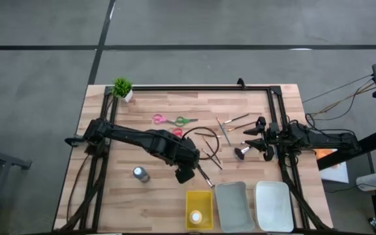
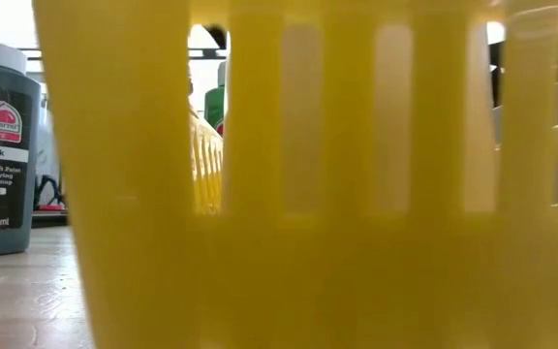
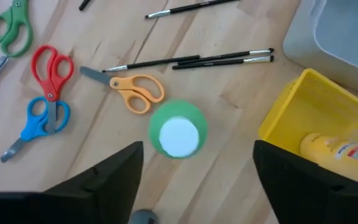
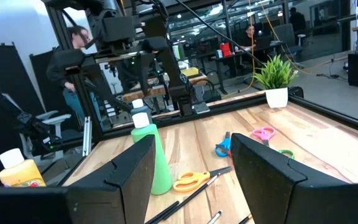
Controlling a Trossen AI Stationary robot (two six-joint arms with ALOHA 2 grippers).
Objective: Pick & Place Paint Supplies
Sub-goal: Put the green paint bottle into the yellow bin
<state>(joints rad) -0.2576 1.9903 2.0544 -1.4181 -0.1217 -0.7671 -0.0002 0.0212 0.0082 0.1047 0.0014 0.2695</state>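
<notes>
A green paint bottle (image 3: 178, 130) with a white cap stands upright on the wood, next to the yellow tray (image 3: 291, 106). My left gripper (image 3: 199, 148) hangs open above it, pointing down, one finger on either side and clear of it. In the high view the gripper (image 1: 185, 173) hides the bottle. A yellow bottle (image 1: 196, 217) stands in the yellow tray. A grey bottle (image 1: 140, 173) stands to the left. Scissors (image 3: 135, 92) and thin brushes (image 3: 191, 60) lie beyond. My right gripper (image 4: 191, 143) waits open at the table's right edge.
A grey tray (image 1: 234, 205) and a white tray (image 1: 273, 205) sit beside the yellow one at the near edge. A stubby dark brush (image 1: 241, 152) stands near the right arm. A potted plant (image 1: 123, 88) is at the far left corner.
</notes>
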